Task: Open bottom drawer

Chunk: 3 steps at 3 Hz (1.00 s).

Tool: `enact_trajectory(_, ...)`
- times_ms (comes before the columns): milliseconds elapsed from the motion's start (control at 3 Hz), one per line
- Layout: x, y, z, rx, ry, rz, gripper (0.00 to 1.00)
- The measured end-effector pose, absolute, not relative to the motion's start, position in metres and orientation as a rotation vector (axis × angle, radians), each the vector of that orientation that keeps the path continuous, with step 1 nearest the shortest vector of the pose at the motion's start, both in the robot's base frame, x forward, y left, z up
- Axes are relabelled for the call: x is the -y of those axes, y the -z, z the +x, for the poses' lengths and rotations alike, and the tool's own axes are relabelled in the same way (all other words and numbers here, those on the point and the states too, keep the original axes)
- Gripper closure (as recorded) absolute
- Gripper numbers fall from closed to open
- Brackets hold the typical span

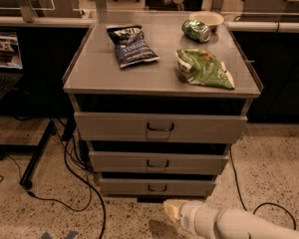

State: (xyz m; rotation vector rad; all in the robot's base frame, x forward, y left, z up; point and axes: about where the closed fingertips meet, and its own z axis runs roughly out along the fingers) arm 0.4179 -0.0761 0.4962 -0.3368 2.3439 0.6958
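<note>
The bottom drawer [157, 187] is the narrowest grey front of three, low on the cabinet, with a small dark bracket handle [157, 187] at its centre. It sits flush with little of its inside showing. My gripper [171, 209] is at the end of the white arm coming in from the lower right. It is just below and slightly right of the bottom drawer's handle, close to the floor and apart from the drawer.
The mid drawer [158, 162] and the top drawer [160, 127] are above. On the cabinet top [99, 68] lie a dark chip bag [131, 45], a green chip bag [204, 67], a green can [196, 30] and a bowl [206, 19]. Black cables [70, 173] run over the floor at left.
</note>
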Motion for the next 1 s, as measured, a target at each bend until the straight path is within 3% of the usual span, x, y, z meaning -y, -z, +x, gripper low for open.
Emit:
enact_trajectory(667,0.139,-0.469,0.459,-2.180,-0.519,-0.148,1.00)
enact_trajectory(1000,0.139,-0.469,0.459,-2.180,-0.519,-0.148,1.00)
